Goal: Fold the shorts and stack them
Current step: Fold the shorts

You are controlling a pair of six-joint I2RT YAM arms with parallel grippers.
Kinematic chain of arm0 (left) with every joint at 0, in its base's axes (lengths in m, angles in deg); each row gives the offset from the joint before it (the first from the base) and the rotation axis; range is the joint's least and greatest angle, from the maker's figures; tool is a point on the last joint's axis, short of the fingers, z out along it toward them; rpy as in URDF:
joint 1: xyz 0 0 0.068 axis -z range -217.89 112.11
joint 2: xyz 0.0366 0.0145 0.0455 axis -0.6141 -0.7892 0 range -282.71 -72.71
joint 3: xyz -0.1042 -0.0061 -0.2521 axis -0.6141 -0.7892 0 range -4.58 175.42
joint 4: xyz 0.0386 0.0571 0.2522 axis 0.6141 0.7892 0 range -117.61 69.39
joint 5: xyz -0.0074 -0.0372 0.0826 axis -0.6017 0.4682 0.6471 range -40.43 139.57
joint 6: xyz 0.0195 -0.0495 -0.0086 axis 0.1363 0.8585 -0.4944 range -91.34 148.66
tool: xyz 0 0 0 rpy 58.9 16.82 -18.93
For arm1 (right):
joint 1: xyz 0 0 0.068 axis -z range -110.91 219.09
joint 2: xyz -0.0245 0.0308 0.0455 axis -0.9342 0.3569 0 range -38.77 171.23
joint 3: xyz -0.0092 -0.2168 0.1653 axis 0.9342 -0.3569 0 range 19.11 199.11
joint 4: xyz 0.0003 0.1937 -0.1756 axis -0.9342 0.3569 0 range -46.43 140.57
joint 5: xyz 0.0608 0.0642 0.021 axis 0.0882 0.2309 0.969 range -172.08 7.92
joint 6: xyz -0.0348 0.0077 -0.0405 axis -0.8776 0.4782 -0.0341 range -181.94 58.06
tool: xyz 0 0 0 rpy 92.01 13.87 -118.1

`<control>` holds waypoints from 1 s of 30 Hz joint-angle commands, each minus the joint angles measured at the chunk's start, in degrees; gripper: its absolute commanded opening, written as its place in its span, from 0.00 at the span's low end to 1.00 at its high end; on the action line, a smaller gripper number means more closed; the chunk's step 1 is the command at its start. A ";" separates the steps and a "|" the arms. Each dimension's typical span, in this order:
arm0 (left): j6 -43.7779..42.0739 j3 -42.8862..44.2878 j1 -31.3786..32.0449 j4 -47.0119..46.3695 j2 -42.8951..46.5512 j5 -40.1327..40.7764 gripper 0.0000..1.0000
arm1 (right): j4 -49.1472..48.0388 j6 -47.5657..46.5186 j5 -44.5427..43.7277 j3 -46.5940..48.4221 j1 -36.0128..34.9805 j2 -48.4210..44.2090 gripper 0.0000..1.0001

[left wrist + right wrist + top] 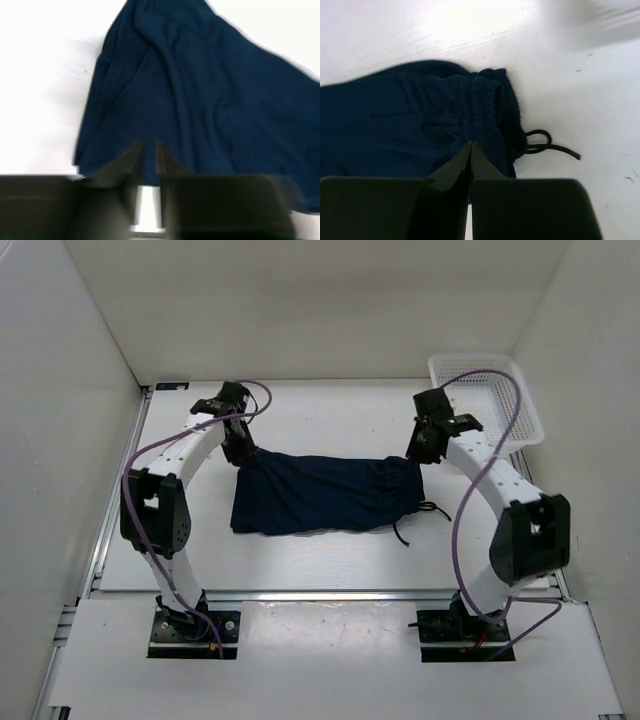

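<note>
The dark navy shorts (325, 495) lie spread across the middle of the table, waistband at the right. Their far left corner lies beneath my left gripper (240, 448). In the left wrist view the cloth (200, 100) fans out below that gripper (148, 147), and nothing sits pinched between its nearly closed fingers. My right gripper (425, 448) is at the shorts' far right corner. In the right wrist view its tips (471, 145) meet with no gap, right over the gathered waistband (485, 100). That fabric lies flat, and I see none of it between the fingers.
A black drawstring (545, 145) trails from the waistband onto the white table, to the right of the shorts (435, 508). A white mesh basket (490, 390) stands at the back right corner. White walls enclose the table on three sides.
</note>
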 commanded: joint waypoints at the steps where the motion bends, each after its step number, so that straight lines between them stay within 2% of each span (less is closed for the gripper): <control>1: 1.09 -4.39 -0.42 -3.81 -6.36 -0.67 0.19 | -2.78 -0.18 3.27 -2.28 -0.87 7.92 0.00; 4: -0.14 -4.39 -1.03 -3.82 -8.05 1.43 0.11 | -3.32 1.22 1.43 -3.33 -0.87 13.81 0.00; 8: -1.19 -4.39 -1.04 -3.82 -8.14 1.44 0.11 | -3.93 1.75 0.90 -4.83 -0.87 18.76 0.00; 10: -1.71 -4.39 -1.04 -3.82 -7.52 1.44 0.11 | -3.93 1.75 0.90 -5.35 -0.87 19.38 0.00; 13: -2.33 -4.39 -1.04 -3.82 -6.03 1.44 0.13 | -3.93 1.75 2.13 -6.41 -0.87 15.35 0.00; 14: -2.33 -4.39 -1.04 -3.82 -5.07 1.44 0.15 | -3.93 1.75 2.82 -6.41 -0.87 13.42 0.08; 16: -3.38 -4.39 -1.04 -3.30 -3.92 1.44 0.23 | -3.93 1.75 3.88 -7.46 -0.87 6.22 0.24; 17: -3.39 -3.87 -1.04 -2.77 -3.05 1.44 0.26 | -3.93 1.75 3.89 -7.47 -0.87 1.06 0.47; 18: -4.00 -3.87 -1.04 -2.77 -2.26 1.44 0.29 | -3.93 1.23 3.36 -8.34 -0.87 -1.51 0.60; 19: -4.00 -3.87 -1.04 -2.77 -2.25 1.44 0.33 | -3.93 1.22 2.75 -9.31 -0.87 -3.80 0.67; 20: -4.00 -3.87 -1.56 -2.77 -1.64 0.92 0.34 | -3.93 1.22 2.13 -9.84 -0.87 -7.56 0.79; 22: -4.00 -3.26 -1.56 -2.77 -1.63 0.91 0.35 | -2.10 1.22 1.51 -11.33 0.00 -9.97 0.84; 25: -4.00 -3.25 -1.56 -2.77 -1.63 0.30 0.35 | -1.03 1.22 3.70 -13.79 2.55 -10.59 0.85; 30: -4.53 -3.25 -1.56 -2.24 -1.11 0.29 0.35 | -6.20 1.22 13.72 -22.04 6.24 -9.90 0.90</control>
